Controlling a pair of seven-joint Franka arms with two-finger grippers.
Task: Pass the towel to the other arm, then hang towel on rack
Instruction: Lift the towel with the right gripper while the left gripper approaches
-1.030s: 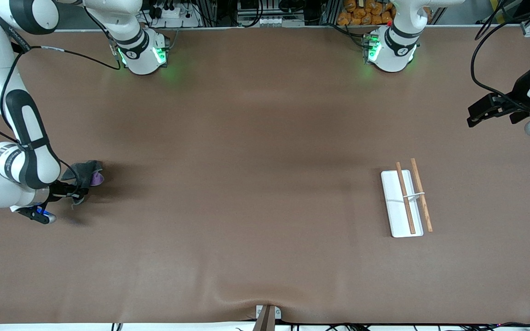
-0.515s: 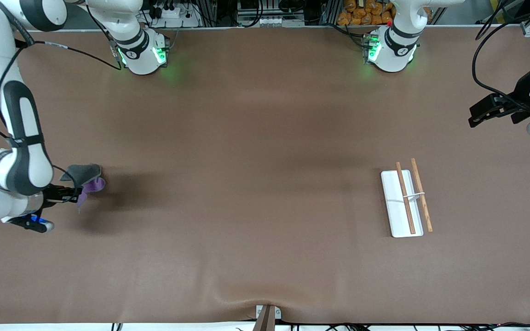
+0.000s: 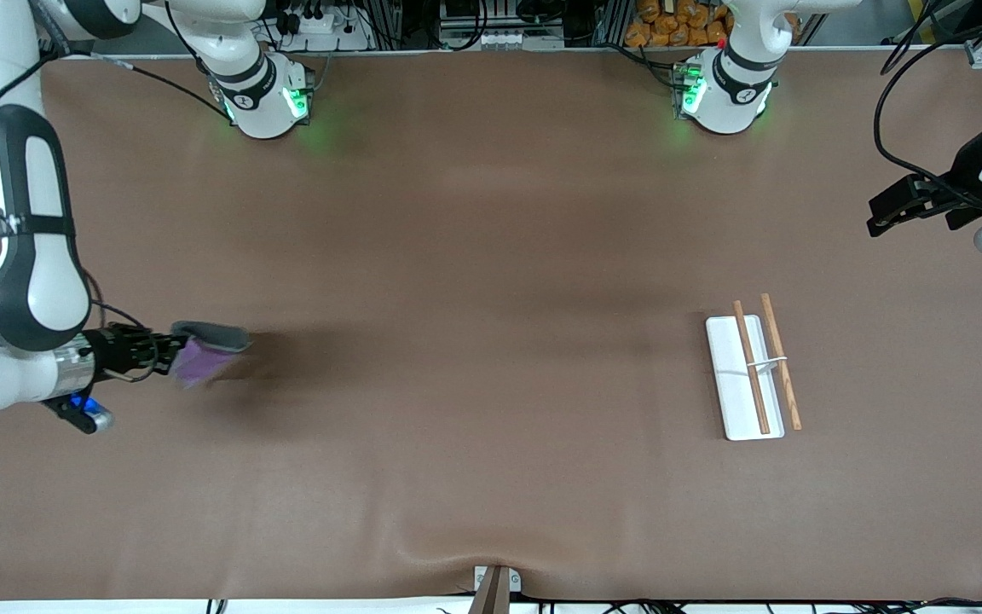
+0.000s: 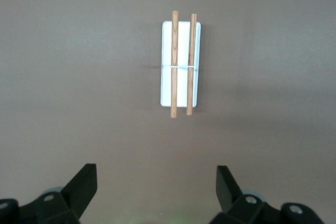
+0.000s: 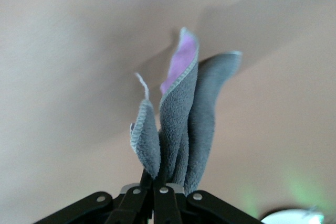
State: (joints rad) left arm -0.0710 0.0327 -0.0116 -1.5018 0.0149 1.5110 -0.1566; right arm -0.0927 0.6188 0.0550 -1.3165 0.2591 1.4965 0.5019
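Observation:
My right gripper is shut on a grey towel with a purple underside and holds it up over the table at the right arm's end. In the right wrist view the towel hangs in folds from the closed fingers. The rack, a white flat base with two wooden rods and a thin white crosspiece, lies on the table toward the left arm's end. It also shows in the left wrist view. My left gripper is open and empty, up above the table's edge at the left arm's end.
The brown table mat has a raised wrinkle at its near edge by a small clamp. Cables and boxes line the table's edge by the arm bases.
My right gripper has lifted the towel and swung it toward the middle of the table. The towel now hangs in folds. The left arm has barely moved.

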